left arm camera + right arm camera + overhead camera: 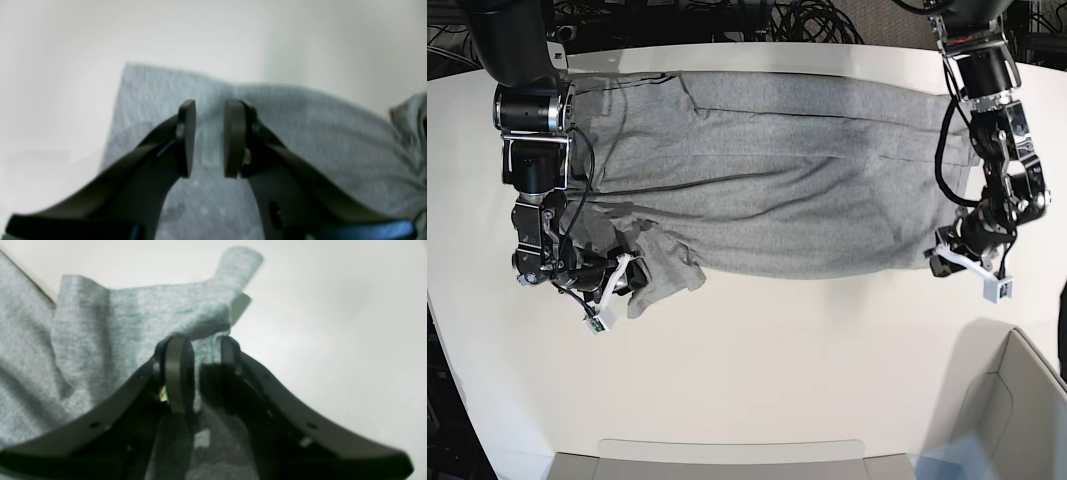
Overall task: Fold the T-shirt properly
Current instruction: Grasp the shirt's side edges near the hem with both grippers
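The grey T-shirt (777,180) lies as a long band across the white table, plain side up. A crumpled sleeve flap (662,268) sticks out at its lower left. My right gripper (624,275) sits at that flap. In the right wrist view its jaws (205,373) stand apart, and a raised fold of the T-shirt (100,340) bunches at the fingertips. My left gripper (942,258) hovers at the shirt's lower right corner. In the left wrist view it (209,138) is open over flat cloth (300,133), gripping nothing.
A pale open box (1017,400) stands at the front right corner. A shallow tray edge (727,455) runs along the front. Cables (807,15) lie behind the table's far edge. Bare white tabletop (807,350) spreads in front of the shirt.
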